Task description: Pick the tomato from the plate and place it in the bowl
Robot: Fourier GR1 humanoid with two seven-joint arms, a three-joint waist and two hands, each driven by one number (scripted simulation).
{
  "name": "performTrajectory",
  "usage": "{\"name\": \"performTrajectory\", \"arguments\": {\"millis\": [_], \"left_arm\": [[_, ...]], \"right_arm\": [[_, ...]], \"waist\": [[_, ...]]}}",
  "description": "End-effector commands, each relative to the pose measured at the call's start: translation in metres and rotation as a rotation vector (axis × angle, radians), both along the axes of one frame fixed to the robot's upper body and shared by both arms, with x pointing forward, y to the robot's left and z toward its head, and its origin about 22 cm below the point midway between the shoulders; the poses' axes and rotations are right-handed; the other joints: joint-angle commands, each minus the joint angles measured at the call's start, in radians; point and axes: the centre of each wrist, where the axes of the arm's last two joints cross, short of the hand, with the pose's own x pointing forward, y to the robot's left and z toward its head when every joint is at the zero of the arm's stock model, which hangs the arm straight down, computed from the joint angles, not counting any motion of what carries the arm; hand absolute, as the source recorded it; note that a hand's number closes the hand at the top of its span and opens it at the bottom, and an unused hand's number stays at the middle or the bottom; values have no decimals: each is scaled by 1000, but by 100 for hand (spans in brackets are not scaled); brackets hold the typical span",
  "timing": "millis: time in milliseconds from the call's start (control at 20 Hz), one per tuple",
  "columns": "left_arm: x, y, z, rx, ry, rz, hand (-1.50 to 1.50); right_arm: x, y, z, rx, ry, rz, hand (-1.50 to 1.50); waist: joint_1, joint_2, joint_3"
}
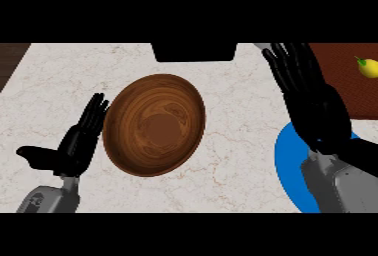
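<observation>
A wooden bowl [155, 125] is sitting on the veined marble counter [236, 95], left robot hand [74, 145] beside it, right robot hand [310, 100] over a blue plate [288, 160], both straight-fingered, holding nothing.

A yellow lemon [369, 68] lies on the brown surface [362, 100] beside the pale marbled worktop's [229, 170] right edge; a black block [194, 52] sits at the worktop's far edge.

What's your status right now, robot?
Both open: left hand beside round brown wooden bowl, right hand over round blue plate. Tomato not visible. Bowl holds nothing.
</observation>
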Motion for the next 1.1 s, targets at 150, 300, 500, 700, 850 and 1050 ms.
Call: {"name": "performTrajectory", "arguments": {"millis": [150,300,500,700,850,1050], "left_arm": [[22,42,51,134,-142,178,0],[18,64,50,161,-124,246,0],[23,89,80,168,-160,328,0],[17,84,70,172,-148,287,0],[22,80,93,178,-159,300,0],[25,89,87,173,-160,307,0]], "right_arm": [[-16,-4,-20,-119,154,398,-150],[-11,-49,37,-622,-84,96,-150],[-62,-97,-20,-394,-12,-46,-150],[-96,-133,-44,-482,-79,-13,-150],[-89,-162,4,-622,-133,-90,-150],[-100,-185,52,-810,-128,-199,-150]], "waist": [[17,-18,-13],[-30,-58,-23],[-38,-26,-14],[-14,-21,-15],[-6,-22,-15],[-22,-22,-18]]}}
